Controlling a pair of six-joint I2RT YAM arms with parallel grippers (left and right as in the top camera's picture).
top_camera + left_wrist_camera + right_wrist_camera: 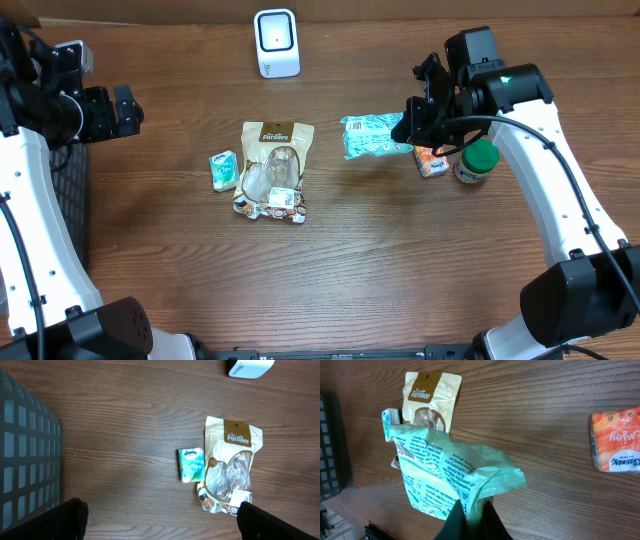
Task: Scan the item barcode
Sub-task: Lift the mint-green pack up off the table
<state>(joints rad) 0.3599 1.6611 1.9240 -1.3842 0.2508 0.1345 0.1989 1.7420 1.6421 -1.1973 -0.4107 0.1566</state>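
My right gripper (408, 128) is shut on the edge of a teal green packet (372, 136), holding it above the table right of centre. In the right wrist view the green packet (445, 477) fills the middle, its printed back facing the camera, pinched between my right gripper's (474, 510) black fingers. The white scanner (276, 43) stands upright at the back centre, well left of the packet. My left gripper (128, 110) hovers open at the far left, with only bare wood between its fingers (67, 517).
A tan PanTree pouch (274, 165) and a small Kleenex pack (222, 170) lie mid-table. An orange pack (431, 161) and a green-lidded jar (476, 160) sit under my right arm. A dark mesh basket (25, 455) lies at the left edge.
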